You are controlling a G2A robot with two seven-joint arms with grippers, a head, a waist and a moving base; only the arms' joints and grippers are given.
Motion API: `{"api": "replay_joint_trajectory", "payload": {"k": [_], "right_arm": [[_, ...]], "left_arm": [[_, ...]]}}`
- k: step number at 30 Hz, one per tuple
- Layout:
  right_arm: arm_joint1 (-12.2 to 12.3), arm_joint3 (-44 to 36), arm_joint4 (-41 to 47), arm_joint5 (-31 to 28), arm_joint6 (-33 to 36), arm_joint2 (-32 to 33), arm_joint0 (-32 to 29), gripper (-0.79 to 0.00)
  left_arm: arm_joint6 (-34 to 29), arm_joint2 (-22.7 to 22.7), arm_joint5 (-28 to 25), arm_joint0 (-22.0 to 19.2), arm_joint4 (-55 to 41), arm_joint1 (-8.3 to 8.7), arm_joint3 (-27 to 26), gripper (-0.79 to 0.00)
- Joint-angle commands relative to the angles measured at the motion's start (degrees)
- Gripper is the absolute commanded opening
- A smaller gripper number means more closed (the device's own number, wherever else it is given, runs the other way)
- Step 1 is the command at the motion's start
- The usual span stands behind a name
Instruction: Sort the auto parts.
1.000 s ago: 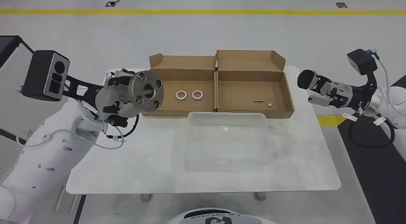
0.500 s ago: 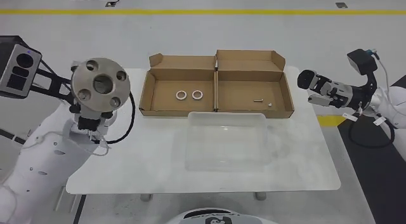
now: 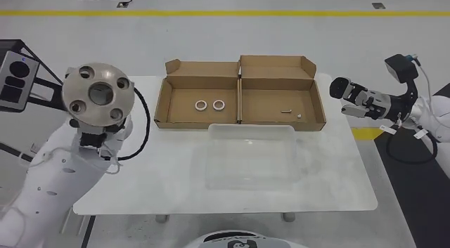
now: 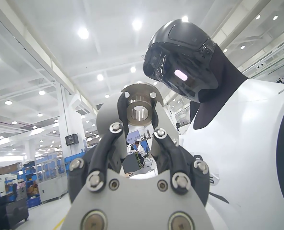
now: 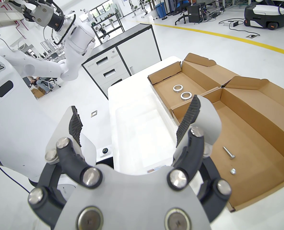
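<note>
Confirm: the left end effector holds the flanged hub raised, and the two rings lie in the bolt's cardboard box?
Wrong box. The top view shows the two rings in the left cardboard box; the bolt lies in the right cardboard box. The left end effector does hold the flanged hub raised.

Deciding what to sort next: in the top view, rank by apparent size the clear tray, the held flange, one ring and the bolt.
1. Clear tray.
2. Flange, held up near the camera, so it looks bigger than it would on the table.
3. Ring.
4. Bolt.
</note>
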Motion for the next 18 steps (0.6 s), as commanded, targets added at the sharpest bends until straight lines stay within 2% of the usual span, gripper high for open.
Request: {"api": "replay_joint_trajectory", "payload": {"k": [1,10,18], "right_arm": [[0.0,0.0,0.0,0.0,0.0,0.0,0.0,0.0],[0.0,0.0,0.0,0.0,0.0,0.0,0.0,0.0],[0.0,0.0,0.0,0.0,0.0,0.0,0.0,0.0]], "left_arm": [[0.0,0.21,0.0,-0.04,0.38,0.02,0.44,-0.785],[-0.01,2.41,0.0,-0.43,8.15,1.54,4.22,-0.785],[0.0,3.28,0.0,-1.0,7.23,3.09,5.66,-0.785]]}}
